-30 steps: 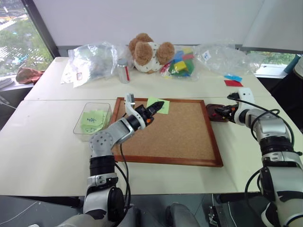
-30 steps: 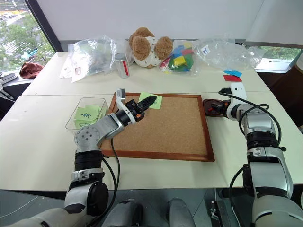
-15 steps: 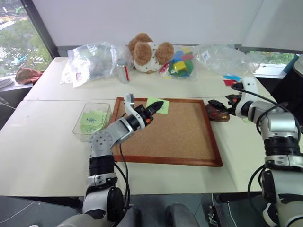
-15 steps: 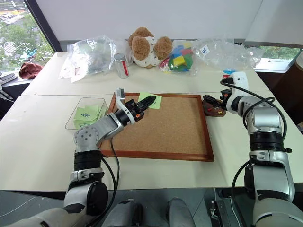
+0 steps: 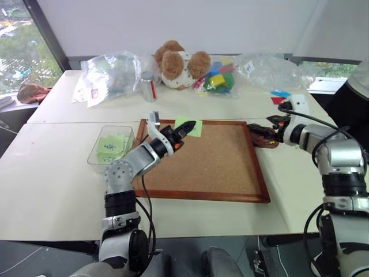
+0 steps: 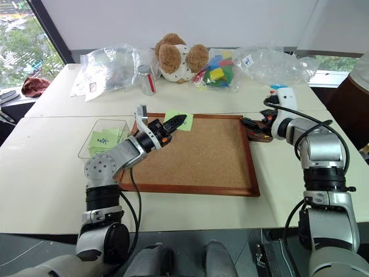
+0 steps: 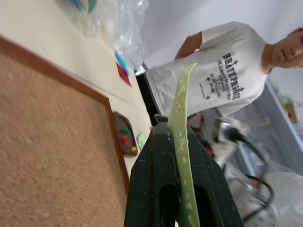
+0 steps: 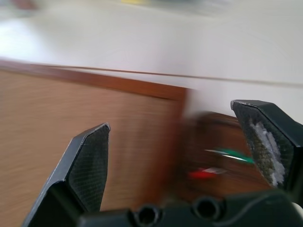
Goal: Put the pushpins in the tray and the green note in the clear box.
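The left claw (image 6: 176, 121) is clamped edge-on on the note (image 6: 176, 120), lifted off the corkboard (image 6: 196, 153) for carrying to the box (image 6: 104, 138). The right claw (image 6: 258, 124) stands apart above the tray (image 6: 255, 135), where pins (image 7: 124, 137) lie.

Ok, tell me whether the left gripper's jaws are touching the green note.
Touching. In the left wrist view the left gripper has its jaws shut on the green note, which stands edge-on between them.
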You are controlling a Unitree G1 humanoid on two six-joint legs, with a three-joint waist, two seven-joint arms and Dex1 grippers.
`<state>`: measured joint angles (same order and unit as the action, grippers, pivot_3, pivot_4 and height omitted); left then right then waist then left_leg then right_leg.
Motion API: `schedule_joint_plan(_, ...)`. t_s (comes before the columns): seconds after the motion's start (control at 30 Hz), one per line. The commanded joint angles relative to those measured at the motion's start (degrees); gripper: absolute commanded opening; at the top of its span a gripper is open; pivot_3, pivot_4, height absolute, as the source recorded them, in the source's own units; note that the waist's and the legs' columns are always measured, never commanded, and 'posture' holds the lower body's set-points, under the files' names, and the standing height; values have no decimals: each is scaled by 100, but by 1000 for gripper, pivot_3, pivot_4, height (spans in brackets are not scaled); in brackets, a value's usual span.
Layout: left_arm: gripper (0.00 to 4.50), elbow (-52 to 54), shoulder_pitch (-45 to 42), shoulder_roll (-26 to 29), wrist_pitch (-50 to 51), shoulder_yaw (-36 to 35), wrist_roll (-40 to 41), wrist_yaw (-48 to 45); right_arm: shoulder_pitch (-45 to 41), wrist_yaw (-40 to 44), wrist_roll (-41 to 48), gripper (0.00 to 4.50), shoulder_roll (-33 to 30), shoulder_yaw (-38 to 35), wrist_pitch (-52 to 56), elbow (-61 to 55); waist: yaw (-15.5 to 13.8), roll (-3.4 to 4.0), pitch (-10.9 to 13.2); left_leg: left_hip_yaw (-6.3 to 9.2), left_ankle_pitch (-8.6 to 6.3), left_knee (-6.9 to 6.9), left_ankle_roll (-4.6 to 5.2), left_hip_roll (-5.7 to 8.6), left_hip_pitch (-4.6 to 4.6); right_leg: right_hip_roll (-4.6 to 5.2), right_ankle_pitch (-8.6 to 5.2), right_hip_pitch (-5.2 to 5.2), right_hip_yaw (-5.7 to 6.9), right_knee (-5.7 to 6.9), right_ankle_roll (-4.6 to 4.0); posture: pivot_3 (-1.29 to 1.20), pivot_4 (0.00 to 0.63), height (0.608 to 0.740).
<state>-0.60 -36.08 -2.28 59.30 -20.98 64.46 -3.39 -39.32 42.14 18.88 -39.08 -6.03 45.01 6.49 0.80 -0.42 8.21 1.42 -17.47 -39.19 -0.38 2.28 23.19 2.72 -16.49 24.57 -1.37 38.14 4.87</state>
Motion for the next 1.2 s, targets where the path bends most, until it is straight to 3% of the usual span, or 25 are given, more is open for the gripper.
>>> schedule_joint_plan(0.03, 0, 721, -16, 157, -152, -2, 104, 329, 138, 614, 621, 4462, -133, 114, 218, -1366, -16, 0, 0, 1, 0, 0, 0, 0, 1, 0, 0, 0, 1, -1, 0, 0, 150, 740)
schedule_joint_plan(0.3, 0, 1562, -187, 619, -879, -396, -232, 1679, 162, 1256, 1299, 4462, -346, 487, 522, -2628, -35, -2, -1, 4, 0, -3, 0, 1, 3, 4, 0, -1, 2, -4, 0, 0, 150, 740)
schedule_joint_plan(0.4, 0, 1691, -256, 992, -1052, -622, -431, 2265, 93, 1260, 1282, 4462, -317, 606, 458, -2616, -16, -2, 0, 4, 0, -3, 0, 1, 2, 3, 0, -1, 1, -3, 0, 0, 150, 740)
schedule_joint_plan(0.5, 0, 1495, -208, 1708, -859, -705, -884, 2652, 35, 1301, 1221, 4462, -295, 741, 338, -2540, -18, -2, 0, 4, 0, -1, 0, 1, 1, 2, 0, 0, 2, -2, 0, 0, 150, 740)
schedule_joint_plan(0.67, 0, 966, 30, 2758, -533, -266, -1629, 2179, -20, 1310, 1207, 4462, -263, 842, 262, -2503, -40, -2, 0, 5, 0, 0, 0, 2, 1, 3, 0, 1, 3, -2, 0, 0, 150, 740)
schedule_joint_plan(0.9, 0, 650, 235, 2983, 37, 77, -1953, 1694, 21, 1291, 1278, 4462, -301, 857, 263, -2664, -137, -4, 0, 9, -1, -1, 1, 5, 5, 8, 0, 1, 6, -8, 0, 0, 150, 740)
schedule_joint_plan(1.0, 801, 535, 274, 3050, 205, 82, -2104, 1553, 78, 1258, 1331, 4500, -324, 815, 315, -2791, -131, -4, 0, 9, -1, 1, 1, 5, 6, 8, 0, 4, 6, -7, 0, 0, 150, 740)
schedule_joint_plan(1.2, 3774, 580, 220, 3208, 429, 54, -2368, 1371, 148, 1182, 1367, 4500, -383, 777, 349, -2871, -127, -5, 0, 9, -1, 0, 1, 5, 6, 8, 0, 4, 5, -6, 0, 0, 150, 740)
